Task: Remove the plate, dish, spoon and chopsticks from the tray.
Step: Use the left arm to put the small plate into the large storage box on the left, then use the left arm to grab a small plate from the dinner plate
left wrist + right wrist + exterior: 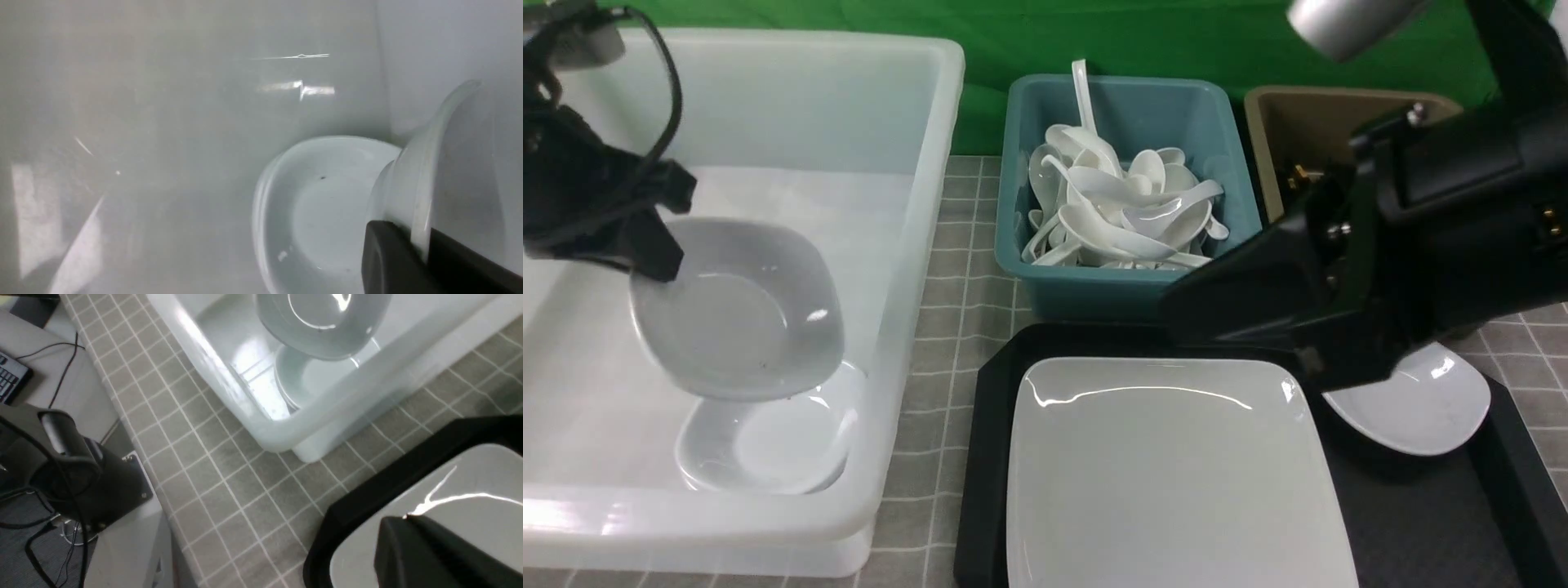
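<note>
Front view: left gripper (pixel 654 257) is rim-pinching the dish (pixel 739 314) over a second dish (pixel 768 445) in the tub (pixel 931 245), risking a chipping drop; right gripper (pixel 1184 314) is closed, seemingly empty.

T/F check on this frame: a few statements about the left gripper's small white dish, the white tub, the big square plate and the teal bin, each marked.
1. The left gripper holds a small deep white dish over the white plastic tub. True.
2. The tub has nothing lying in it. False: a second white dish lies on its floor, under the held one.
3. The large square glossy white plate lies on the black plastic tray. True.
4. The teal plastic bin holds black chopsticks. False: it is piled with white soup spoons.
</note>
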Controlling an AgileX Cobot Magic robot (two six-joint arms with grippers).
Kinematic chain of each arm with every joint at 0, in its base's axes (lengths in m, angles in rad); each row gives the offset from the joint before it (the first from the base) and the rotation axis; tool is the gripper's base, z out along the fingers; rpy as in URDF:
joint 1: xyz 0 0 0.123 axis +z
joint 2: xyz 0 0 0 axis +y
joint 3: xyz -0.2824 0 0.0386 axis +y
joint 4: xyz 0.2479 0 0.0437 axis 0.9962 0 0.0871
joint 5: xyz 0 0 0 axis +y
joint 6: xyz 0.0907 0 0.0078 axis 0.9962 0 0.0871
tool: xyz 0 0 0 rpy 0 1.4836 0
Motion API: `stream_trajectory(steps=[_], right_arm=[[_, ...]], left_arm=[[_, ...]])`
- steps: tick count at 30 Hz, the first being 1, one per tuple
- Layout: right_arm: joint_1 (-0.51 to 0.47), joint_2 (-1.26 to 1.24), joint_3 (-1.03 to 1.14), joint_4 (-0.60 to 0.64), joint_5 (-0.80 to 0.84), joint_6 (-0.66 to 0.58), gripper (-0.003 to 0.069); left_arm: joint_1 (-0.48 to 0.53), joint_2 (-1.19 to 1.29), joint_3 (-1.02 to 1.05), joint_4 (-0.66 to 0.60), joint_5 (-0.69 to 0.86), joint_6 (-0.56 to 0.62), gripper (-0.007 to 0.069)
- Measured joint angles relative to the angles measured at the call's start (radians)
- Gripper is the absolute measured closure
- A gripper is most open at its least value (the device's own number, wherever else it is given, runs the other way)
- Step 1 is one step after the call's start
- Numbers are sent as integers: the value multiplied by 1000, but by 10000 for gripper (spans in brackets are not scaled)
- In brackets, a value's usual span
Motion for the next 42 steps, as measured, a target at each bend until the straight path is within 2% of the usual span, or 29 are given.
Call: stream_trajectory(steps=[5,7,10,16,19,21,22,23,26,28,30,33,34,35,38,39,41,42], right_arm=[[62,34,-29,0,-37,0,638],[88,44,-44,-1,-47,0,638],[104,45,-52,0,-57,0,638],[109,45,-54,-1,-62,12,638],[109,45,-57,-34,-47,12,638],[109,45,-63,-58,-38,21,638],[109,46,-86,-142,-12,68,638],[109,46,-103,-180,0,89,638],[109,43,-159,-319,63,146,638],[109,34,-204,-451,131,191,638],[109,17,-222,-553,180,239,636],[109,-26,-225,-801,272,355,636],[109,-40,-222,-849,303,376,636],[108,-63,-210,-941,336,418,638],[88,-139,-153,-1008,336,470,638],[88,-144,-148,-1008,336,470,638],[49,-217,-82,-1013,336,522,638],[30,-245,-51,-1014,336,541,638]], left_arm=[[9,57,5,-27,-44,175,591],[9,106,5,-90,-47,294,590],[9,161,8,-124,-28,344,575],[9,200,9,-86,-12,348,419],[9,178,-3,-27,-11,310,275],[9,171,-10,-14,-11,297,252],[9,143,-40,14,-12,262,190],[9,127,-60,21,-11,254,165],[7,80,-118,22,-3,235,134],[-8,45,-149,20,3,214,146],[-34,26,-169,17,5,199,188],[-147,-1,-195,6,10,184,344],[-190,-3,-201,2,10,179,405],[-261,-1,-211,-3,6,165,509],[-452,32,-233,6,-25,113,599],[-452,32,-235,9,-29,108,602],[-611,110,-284,36,-74,39,616],[-659,149,-313,44,-86,25,616]])
